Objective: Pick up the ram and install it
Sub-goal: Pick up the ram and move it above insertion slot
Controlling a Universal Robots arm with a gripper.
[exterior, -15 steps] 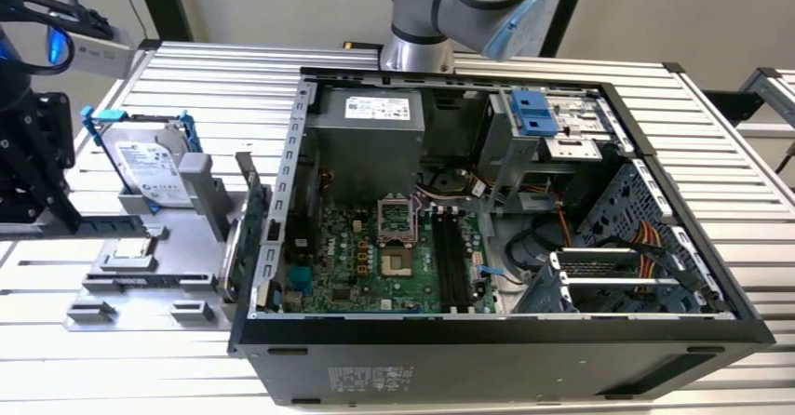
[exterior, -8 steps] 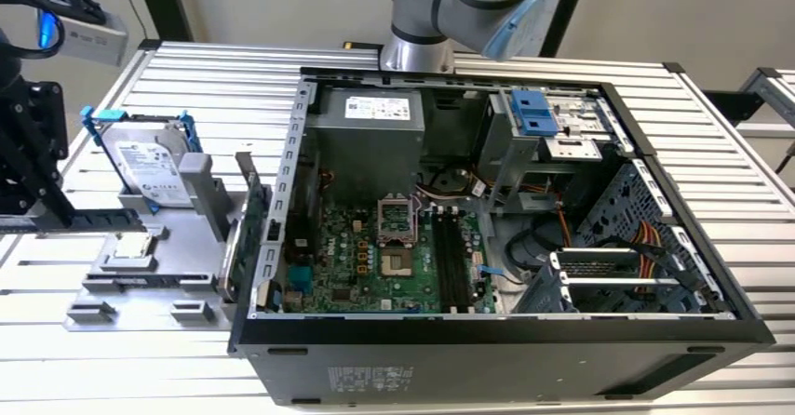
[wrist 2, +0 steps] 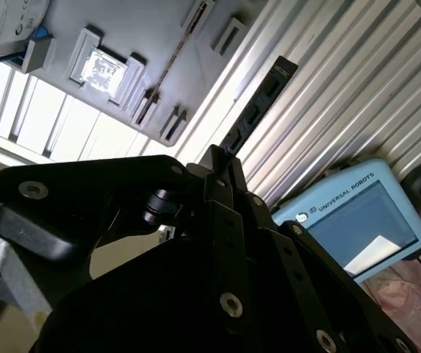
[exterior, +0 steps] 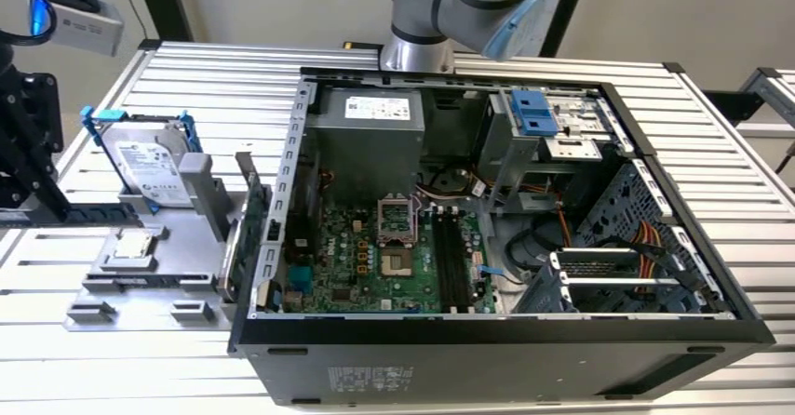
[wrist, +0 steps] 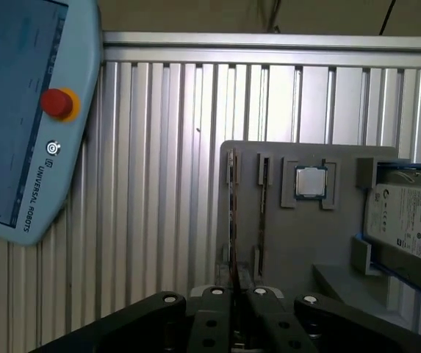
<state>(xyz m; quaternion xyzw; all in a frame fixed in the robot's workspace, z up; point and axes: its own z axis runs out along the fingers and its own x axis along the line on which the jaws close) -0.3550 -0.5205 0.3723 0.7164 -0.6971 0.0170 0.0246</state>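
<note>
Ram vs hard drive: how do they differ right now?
The ram is a thin, narrow dark stick; the hard drive is a broad silver block in a blue frame. The ram is clamped in the gripper; the hard drive stands propped on the gray fixture. Both are outside the computer case.

We class the table [exterior: 186, 71] under the fixture plate [exterior: 137, 289] as bright ribbed metal; the plate itself is matt grey plastic. On the plate, the hard drive [exterior: 147, 164] has a smooth silver metal lid in a blue plastic frame. The gripper [wrist 2: 221, 158] is matt black; the ram [wrist 2: 258, 110] it clamps is dull and dark.
</note>
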